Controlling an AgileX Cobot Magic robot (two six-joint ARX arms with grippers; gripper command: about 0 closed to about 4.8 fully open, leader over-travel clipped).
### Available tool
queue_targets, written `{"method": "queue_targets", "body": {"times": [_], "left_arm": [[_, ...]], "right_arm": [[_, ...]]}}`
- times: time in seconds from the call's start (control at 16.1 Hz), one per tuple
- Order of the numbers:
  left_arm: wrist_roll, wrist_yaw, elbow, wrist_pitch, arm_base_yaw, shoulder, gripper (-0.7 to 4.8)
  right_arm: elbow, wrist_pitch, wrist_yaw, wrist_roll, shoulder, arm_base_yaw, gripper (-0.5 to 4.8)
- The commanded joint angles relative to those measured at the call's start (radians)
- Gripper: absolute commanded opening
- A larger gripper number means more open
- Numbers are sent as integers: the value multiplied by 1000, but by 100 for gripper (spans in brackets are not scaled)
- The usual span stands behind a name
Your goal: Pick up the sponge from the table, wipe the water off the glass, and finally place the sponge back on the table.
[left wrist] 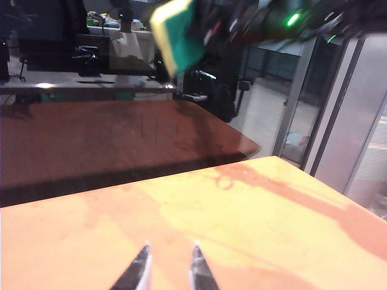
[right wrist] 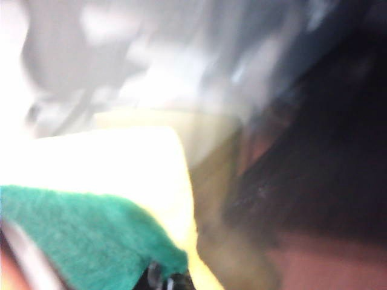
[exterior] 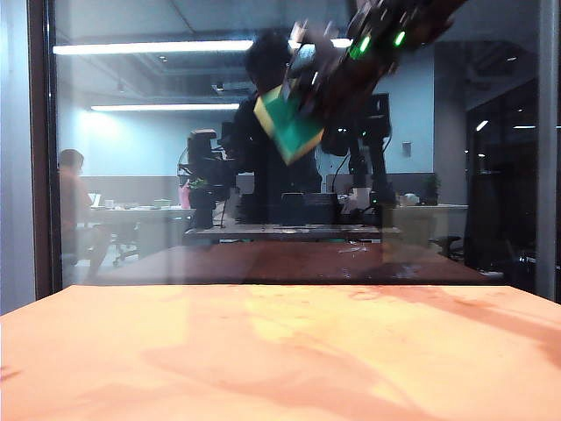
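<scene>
The right gripper [exterior: 308, 98] is clamped on the sponge [exterior: 289, 128], high against the glass [exterior: 158, 158] in the upper middle of the exterior view. The sponge sits tilted, one corner pointing down, its green scouring face toward the camera and a pale yellow foam edge showing along its upper-left and lower sides. In the left wrist view the same sponge [left wrist: 175, 33] appears at the top of the frame, green face and yellow rim legible, with the dark gripper body beside it. In the right wrist view the sponge [right wrist: 91, 235] fills the near field: fuzzy green layer over washed-out pale foam, close against the pane.

The right gripper's fingers are hard to separate from the dark arm and its reflection in the exterior view; the right wrist picture is blurred and overexposed. Water on the glass cannot be made out in any view. The right arm is cut off at the upper frame edge, green indicator lights showing on it.

The right arm descends from the upper right, reaching leftward to the pane.

The left gripper [left wrist: 169, 269] hovers well above the table [left wrist: 272, 229], its fingertips [left wrist: 140, 266] spread apart, holding nothing, well clear of the sponge.
</scene>
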Motion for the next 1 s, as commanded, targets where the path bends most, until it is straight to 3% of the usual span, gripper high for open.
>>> {"method": "queue_targets", "body": {"times": [0.06,0.25,1.0], "left_arm": [[3,4,5,12,0,0,84],[3,4,5,12,0,0,84],[3,5,5,13,0,0,84]], "right_arm": [[0,-81,22,-2,40,13,-9],[0,-142,25,-27,52,15,-9],[11,2,47,-29,-91,34,-9]]}}
